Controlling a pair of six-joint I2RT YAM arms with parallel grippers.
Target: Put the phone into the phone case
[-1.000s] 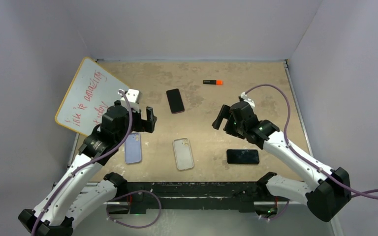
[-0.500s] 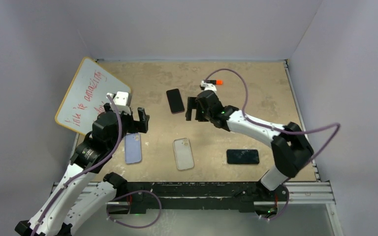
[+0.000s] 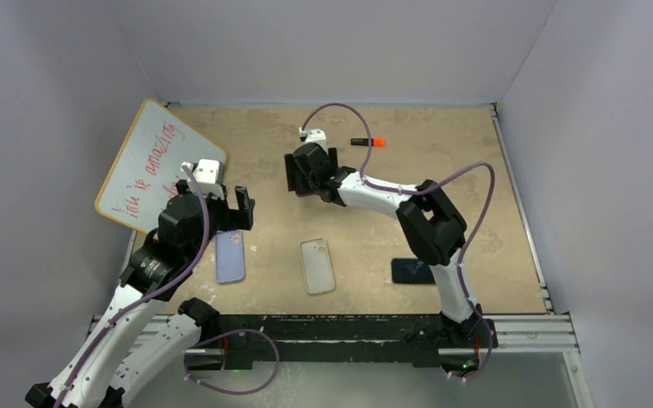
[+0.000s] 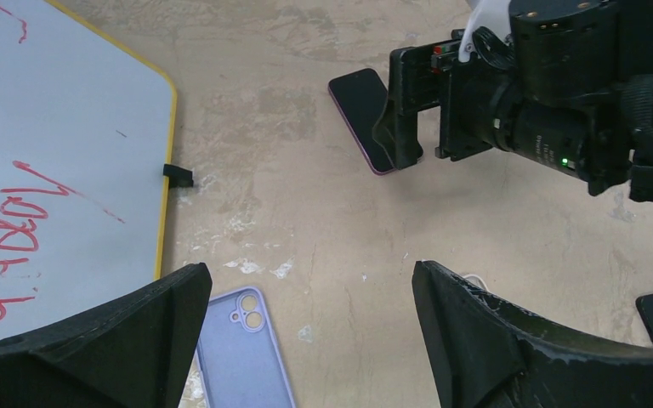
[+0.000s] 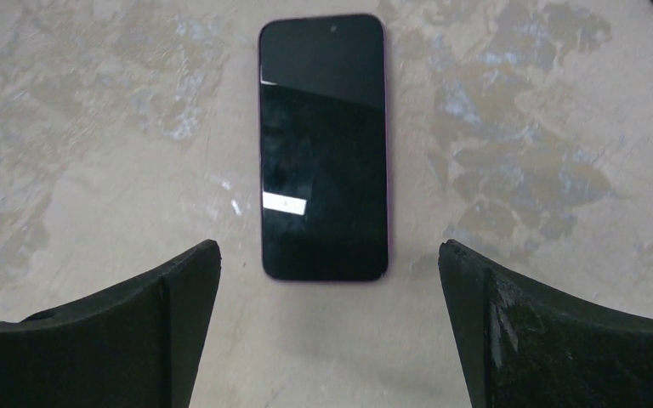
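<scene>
I keep right jaws wide apart, phone [image 5: 323,144] centred just ahead between them for pickup; left jaws likewise apart, idle.

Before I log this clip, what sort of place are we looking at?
Probably a lab test cell for robot manipulation: plain grey walls box in a worn tan tabletop, with props laid out, a lavender phone case, a clear phone case, a yellow-edged whiteboard.
</scene>
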